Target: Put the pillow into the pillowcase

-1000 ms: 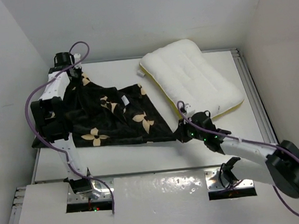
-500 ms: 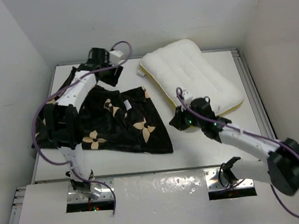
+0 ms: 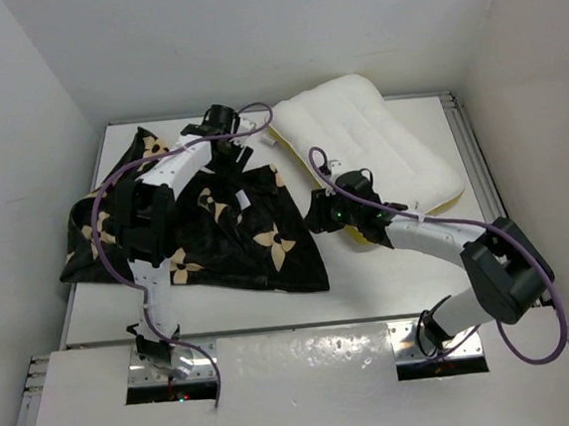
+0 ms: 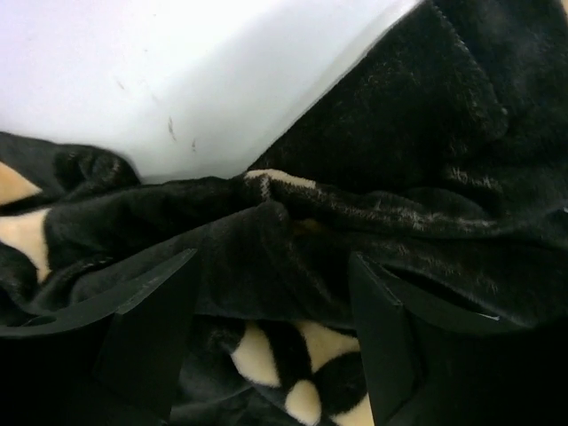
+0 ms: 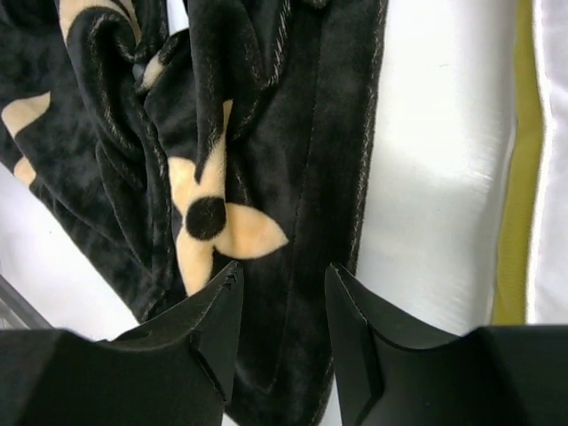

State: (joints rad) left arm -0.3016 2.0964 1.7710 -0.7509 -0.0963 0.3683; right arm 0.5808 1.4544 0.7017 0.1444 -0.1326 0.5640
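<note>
**Pillow lies outside the case; both grippers open over the fabric**

Your white table [image 3: 409, 272] carries everything. The pillowcase [image 3: 217, 234] takes up its left half. It is black with a tan print and lies crumpled but roughly flat. Its left end is bunched at the table's left edge and its right edge reaches about mid-table. The pillow [image 3: 378, 145] lies wholly outside it on the far right part, set on a diagonal from far centre towards the right side. Its near left side comes close to the case's right edge; from above you cannot tell whether they touch.

Your left arm [image 3: 147, 217] rises from its base over the case and bends right to the case's far edge, near the pillow's far left corner. Your right arm [image 3: 425, 229] stretches leftward from its base, crossing the pillow's near edge.

The left gripper [image 4: 266, 342] hangs just over folded black fabric with its jaws spread wide. Its fingers [image 4: 146, 333] stand either side of a fold with a tan patch of print, and nothing is pinched between them. Bare table shows beyond the fabric in that view.

The right gripper [image 5: 284, 311] sits over the case's right hem, its jaws parted by a moderate gap and clamping nothing. Through its camera you see a tan flower [image 5: 209, 222] just ahead of the fingertips and a strip of table right of the hem. The pillow's yellow trim [image 5: 510, 177] runs down the far right.
</note>
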